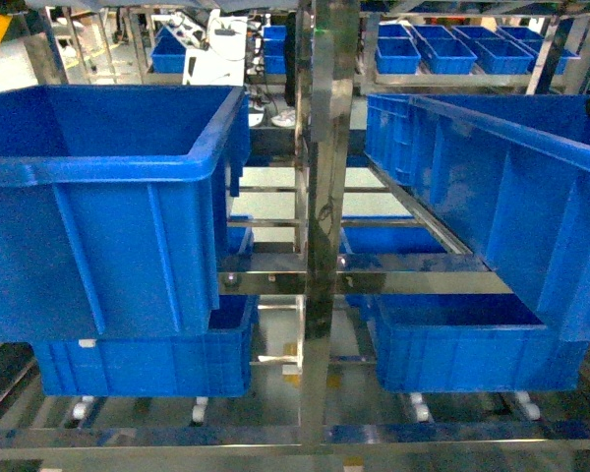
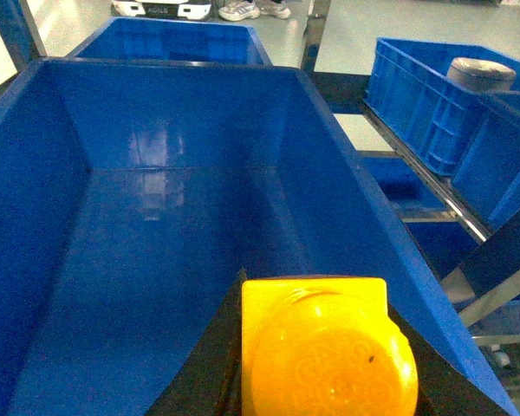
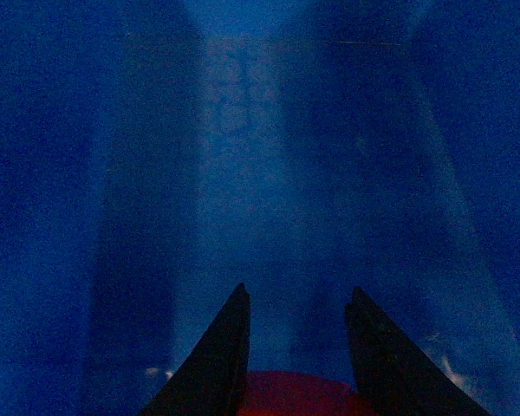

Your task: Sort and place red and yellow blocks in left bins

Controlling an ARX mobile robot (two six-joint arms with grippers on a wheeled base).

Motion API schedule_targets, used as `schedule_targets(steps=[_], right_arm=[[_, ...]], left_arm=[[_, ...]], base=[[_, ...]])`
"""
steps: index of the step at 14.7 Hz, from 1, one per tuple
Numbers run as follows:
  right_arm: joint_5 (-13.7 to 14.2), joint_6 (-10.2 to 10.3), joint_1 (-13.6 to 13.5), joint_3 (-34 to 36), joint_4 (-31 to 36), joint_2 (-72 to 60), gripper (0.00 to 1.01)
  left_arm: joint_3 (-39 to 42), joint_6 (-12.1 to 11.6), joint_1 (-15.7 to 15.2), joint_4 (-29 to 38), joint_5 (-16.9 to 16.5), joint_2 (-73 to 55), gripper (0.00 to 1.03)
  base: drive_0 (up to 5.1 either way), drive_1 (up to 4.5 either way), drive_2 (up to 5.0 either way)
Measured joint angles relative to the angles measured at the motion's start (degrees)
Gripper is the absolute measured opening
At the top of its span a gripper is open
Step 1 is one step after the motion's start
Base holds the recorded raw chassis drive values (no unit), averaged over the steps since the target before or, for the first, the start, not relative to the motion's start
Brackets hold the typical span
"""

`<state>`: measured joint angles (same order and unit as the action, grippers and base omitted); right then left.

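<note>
left pincer (image 2: 316, 347) clenched on yellow block (image 2: 325, 351), hanging right over open left bin (image 2: 35, 173). right pincer (image 3: 296, 347) gripping red block (image 3: 295, 394) over blue bin floor.

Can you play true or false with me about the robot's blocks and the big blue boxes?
1. The left gripper holds a yellow block. True.
2. That block already lies on the floor of the blue bin. False: it hangs above the bin, held in the gripper.
3. The bin under the yellow block has nothing in it. True, as far as the left wrist view shows.
4. The right gripper has a green block. False: something red shows between its fingers.
</note>
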<state>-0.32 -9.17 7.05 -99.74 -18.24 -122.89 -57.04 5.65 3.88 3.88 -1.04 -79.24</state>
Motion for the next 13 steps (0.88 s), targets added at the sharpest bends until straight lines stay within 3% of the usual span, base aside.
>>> schedule_targets(steps=[3,13], right_arm=[[3.5,-2.4,2.6,-1.5,0.1,-1.9,0.28],[3.5,-4.5,3.5,-2.7,1.2,-4.1,0.28]], left_arm=[[0.0,0.0,0.0,0.0,0.0,0.0,0.27],[0.0,0.0,0.0,0.1,0.0,0.0,0.27]], base=[[0.0,0.0,0.0],[0.0,0.0,0.0]])
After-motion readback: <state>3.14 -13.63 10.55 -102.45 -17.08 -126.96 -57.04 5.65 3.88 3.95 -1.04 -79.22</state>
